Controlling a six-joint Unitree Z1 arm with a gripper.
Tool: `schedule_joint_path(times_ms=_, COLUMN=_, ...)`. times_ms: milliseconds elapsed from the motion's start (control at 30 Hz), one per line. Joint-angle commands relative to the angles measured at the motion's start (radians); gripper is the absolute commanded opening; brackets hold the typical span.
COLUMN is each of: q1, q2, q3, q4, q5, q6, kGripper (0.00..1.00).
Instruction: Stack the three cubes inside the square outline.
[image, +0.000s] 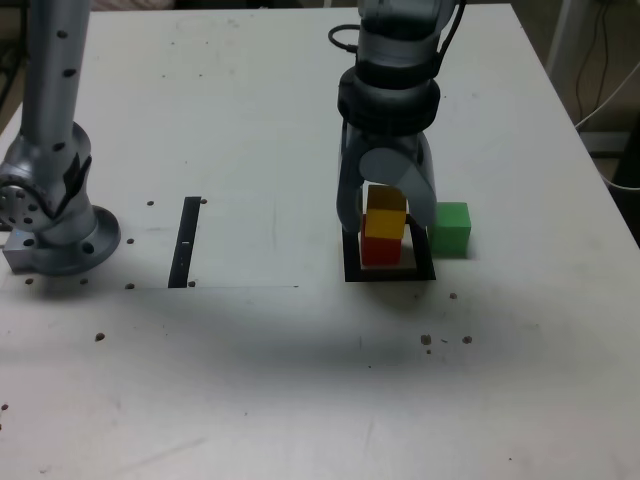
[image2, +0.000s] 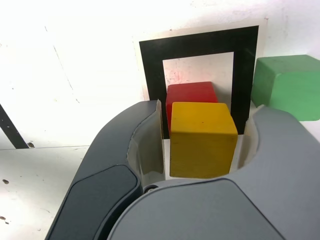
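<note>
While the gripper (image2: 202, 145) stands spread with gaps around the yellow cube (image2: 202, 140), the green cube (image: 451, 227) crowds the square outline (image: 390, 273).

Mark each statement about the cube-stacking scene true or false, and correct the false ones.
1. The yellow cube sits on the red cube. True.
2. The green cube tops the stack. False: it stands on the table beside the square outline.
3. The end effector straddles the yellow cube with gaps at both pads. True.
4. The red cube lies outside the outline. False: it stands inside it.
</note>
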Motion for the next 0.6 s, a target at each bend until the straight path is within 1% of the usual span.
schedule_joint_path(times_ms=0, q1=0.001, q2=-0.001, q3=0.007, q4=-0.002, q5=-0.003, q6=-0.002, kGripper=0.73)
schedule_joint_path(times_ms=100, q1=0.001, q2=-0.005, q3=0.014, q4=-0.001, q5=-0.001, q6=-0.004, kGripper=0.78)
schedule_joint_path(times_ms=233, q1=0.001, q2=-0.012, q3=0.017, q4=0.001, q5=0.007, q6=-0.012, kGripper=0.92)
schedule_joint_path(times_ms=300, q1=0.000, q2=-0.020, q3=0.018, q4=0.001, q5=0.014, q6=-0.013, kGripper=0.98)
schedule_joint_path(times_ms=467, q1=-0.013, q2=-0.068, q3=0.026, q4=0.015, q5=0.045, q6=-0.007, kGripper=0.99)
schedule_joint_path(times_ms=567, q1=-0.019, q2=-0.096, q3=0.021, q4=0.036, q5=0.054, q6=-0.007, kGripper=0.99)
